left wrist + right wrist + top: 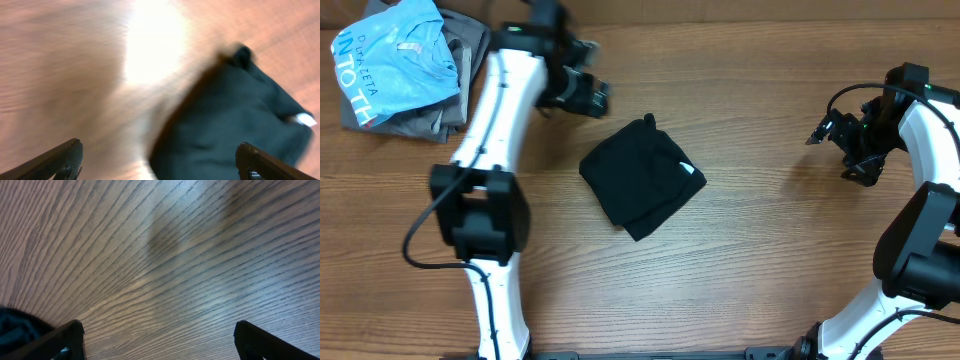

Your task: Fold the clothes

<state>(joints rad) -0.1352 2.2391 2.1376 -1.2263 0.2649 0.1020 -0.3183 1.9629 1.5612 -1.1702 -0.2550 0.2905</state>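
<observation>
My left tool [592, 96] stands wide and empty, just far-left of the clothes [642, 176], a folded black bundle mid-counter [750, 260]. Soft, light, limp, I judge; best pinched at an edge. My right tool [823, 132] gapes wide, well right.

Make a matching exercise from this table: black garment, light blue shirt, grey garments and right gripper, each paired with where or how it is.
1. black garment
2. light blue shirt
3. grey garments
4. right gripper

A. open over bare table
B. topmost on the corner pile
C. folded, mid-table
D. beneath the blue shirt

Pairs: 1-C, 2-B, 3-D, 4-A
</observation>
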